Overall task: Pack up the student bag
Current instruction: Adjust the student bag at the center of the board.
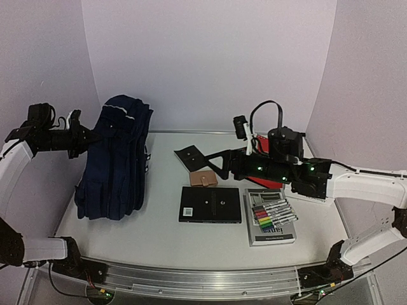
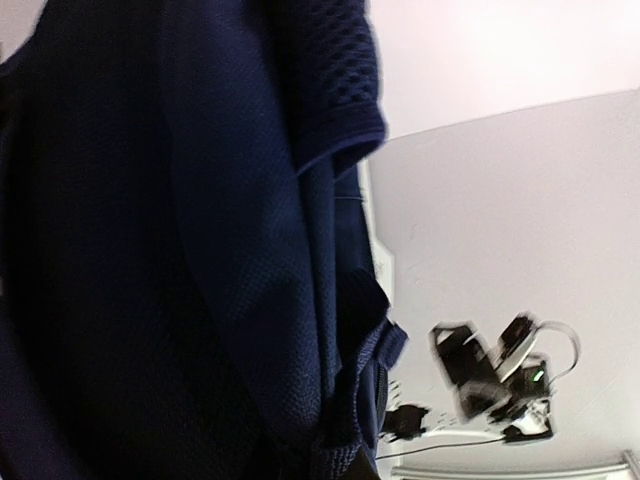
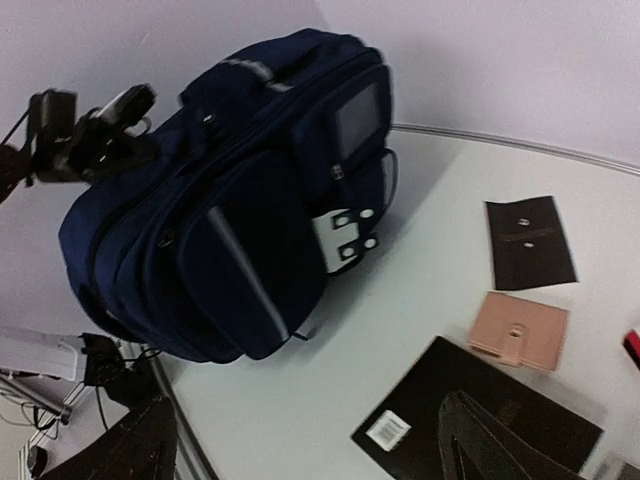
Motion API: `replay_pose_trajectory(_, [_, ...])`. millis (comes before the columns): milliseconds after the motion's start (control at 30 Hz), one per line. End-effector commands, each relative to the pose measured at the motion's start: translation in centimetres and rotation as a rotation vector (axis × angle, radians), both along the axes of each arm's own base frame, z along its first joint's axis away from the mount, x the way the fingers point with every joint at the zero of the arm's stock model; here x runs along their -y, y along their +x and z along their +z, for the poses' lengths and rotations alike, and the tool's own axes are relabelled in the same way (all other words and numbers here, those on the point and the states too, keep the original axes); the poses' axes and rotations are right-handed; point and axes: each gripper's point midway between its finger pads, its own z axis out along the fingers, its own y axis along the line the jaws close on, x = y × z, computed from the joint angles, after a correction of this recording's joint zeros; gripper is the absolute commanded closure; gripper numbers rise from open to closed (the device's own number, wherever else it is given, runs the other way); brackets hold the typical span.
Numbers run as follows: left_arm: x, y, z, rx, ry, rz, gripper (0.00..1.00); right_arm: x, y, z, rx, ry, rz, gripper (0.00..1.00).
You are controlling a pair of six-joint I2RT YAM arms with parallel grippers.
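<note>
Left jaws press into the fabric of the navy backpack (image 1: pixel 114 159), high on its side; they are clenched on it. Right jaws hang released, spread wide, near a tan wallet (image 1: pixel 204 179) and a black folder (image 1: pixel 211 204). The backpack stands upright at the left of the worktop (image 1: pixel 159 238).

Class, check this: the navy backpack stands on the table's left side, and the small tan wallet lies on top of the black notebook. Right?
Not quite. The tan wallet lies on the table behind the black notebook, not on top of it; the top external view shows this. The navy backpack does stand on the left side.
</note>
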Motion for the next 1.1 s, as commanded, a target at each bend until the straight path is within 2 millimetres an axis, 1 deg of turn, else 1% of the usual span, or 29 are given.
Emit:
replay_pose_trajectory(0, [1.4, -0.1, 10.9, 0.297, -0.118, -0.103, 1.0, -6.0, -2.0, 4.3, 0.094, 0.186, 0.077, 0.16])
replay_pose_trajectory(67, [1.6, -0.2, 12.0, 0.311, -0.135, -0.114, 1.0, -8.6, -2.9, 4.3, 0.094, 0.237, 0.135, 0.19])
replay_pose_trajectory(100, [1.6, -0.2, 12.4, 0.314, -0.14, -0.118, 1.0, -10.0, -3.1, 3.4, 0.081, 0.238, 0.16, 0.2])
replay_pose_trajectory(167, [1.6, -0.1, 12.8, 0.314, -0.144, -0.12, 1.0, -12.2, -3.5, 3.1, 0.078, 0.257, 0.203, 0.22])
replay_pose_trajectory(200, [1.6, 0.0, 12.9, 0.31, -0.146, -0.123, 1.0, -13.3, -3.6, 2.6, 0.073, 0.258, 0.223, 0.23])
replay_pose_trajectory(300, [1.6, 0.0, 13.0, 0.3, -0.15, -0.126, 1.0, -15.4, -3.6, 1.4, 0.052, 0.273, 0.268, 0.26])
replay_pose_trajectory(367, [1.6, 0.0, 13.0, 0.293, -0.151, -0.125, 1.0, -16.5, -3.5, 0.8, 0.042, 0.274, 0.292, 0.28])
replay_pose_trajectory(633, [1.7, -0.1, 13.1, 0.281, -0.162, -0.129, 1.0, -19.2, -3.0, -2.7, 0.004, 0.238, 0.328, 0.37])
replay_pose_trajectory(733, [1.8, -0.2, 13.1, 0.276, -0.167, -0.135, 1.0, -19.8, -2.6, -3.5, 0.008, 0.228, 0.319, 0.42])
replay_pose_trajectory(867, [1.9, -0.1, 13.1, 0.265, -0.176, -0.145, 1.0, -20.4, -2.2, -3.8, 0.016, 0.225, 0.319, 0.51])
replay_pose_trajectory(967, [1.9, -0.1, 13.0, 0.259, -0.18, -0.149, 1.0, -21.0, -2.0, -3.6, 0.028, 0.229, 0.321, 0.56])
replay_pose_trajectory(1067, [1.9, -0.1, 13.0, 0.26, -0.181, -0.152, 1.0, -21.5, -1.7, -3.7, 0.03, 0.234, 0.321, 0.64])
